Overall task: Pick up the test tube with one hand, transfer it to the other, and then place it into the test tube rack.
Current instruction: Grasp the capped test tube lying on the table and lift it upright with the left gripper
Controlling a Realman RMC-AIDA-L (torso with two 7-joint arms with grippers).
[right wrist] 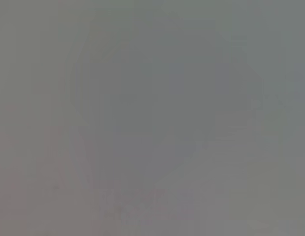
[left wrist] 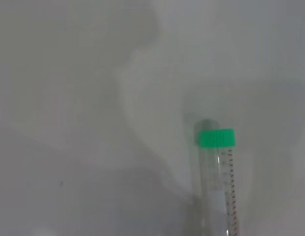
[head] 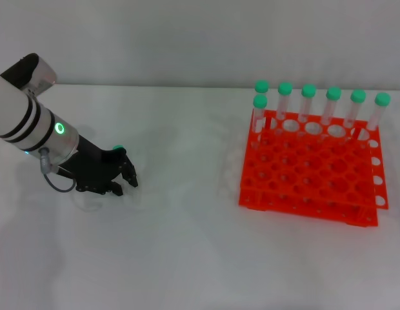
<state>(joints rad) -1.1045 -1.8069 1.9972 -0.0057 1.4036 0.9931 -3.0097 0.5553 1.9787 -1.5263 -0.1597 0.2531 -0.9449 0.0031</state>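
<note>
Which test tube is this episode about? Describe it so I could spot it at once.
Start from the orange-red test tube rack on the right, then cross the white table to the left hand. The test tube lies under that hand, its green cap peeking out behind the fingers. It alone lies outside the rack; the other tubes stand upright in the rack.

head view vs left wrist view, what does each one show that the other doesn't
Only the head view shows the left gripper low over the table on its white banded arm, plus the orange-red test tube rack on the right, with seven green-capped tubes along its far side.

Only the left wrist view shows the test tube's clear body and printed graduation marks.

Both share the test tube: the head view catches only a bit of its green cap behind the gripper. The right gripper appears in neither.
</note>
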